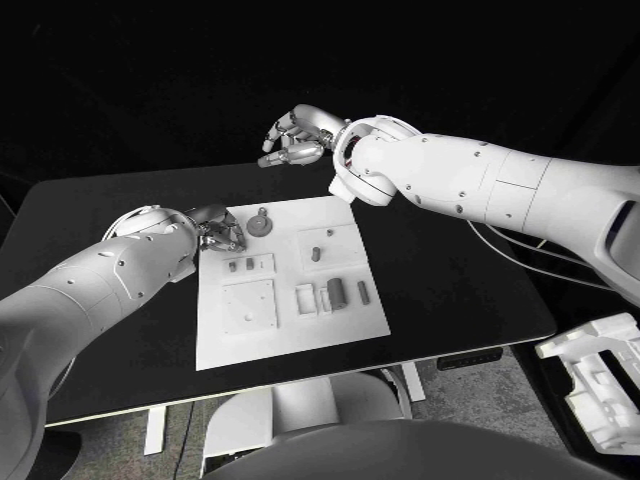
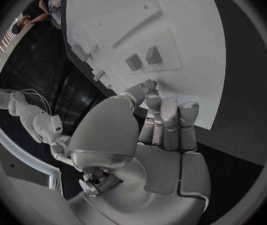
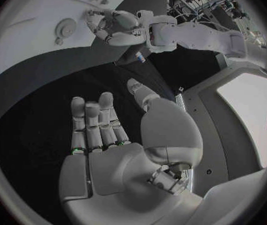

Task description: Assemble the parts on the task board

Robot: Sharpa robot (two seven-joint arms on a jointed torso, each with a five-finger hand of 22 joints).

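From my remote seat, the head view looks down on a black table (image 1: pixel 450 280) with the white task board (image 1: pixel 255 340) lying in the middle of the frame, running from centre down toward the lower left.

The parts show grey here. A round piece with a short upright stem (image 1: pixel 261 222) stands near the board's upper left corner. Two small pegs (image 1: pixel 241 266) sit side by side in a square pad just below it. Another small piece (image 1: pixel 316 254) sits in a pad toward the board's upper right. A cluster of open trays and cylinders lies right of centre.

My left hand (image 1: pixel 219 230) enters from the left of the frame and sits at the board's upper left edge, just beside the round piece. Its fingers are curled in; I cannot tell whether anything is between them. In the left wrist view the fingertips (image 2: pixel 153 97) reach the board's edge.

My right hand (image 1: pixel 300 135) is up in the upper centre of the frame, well apart from the board. In the right wrist view its fingers (image 3: pixel 93 120) are extended and apart, holding nothing.
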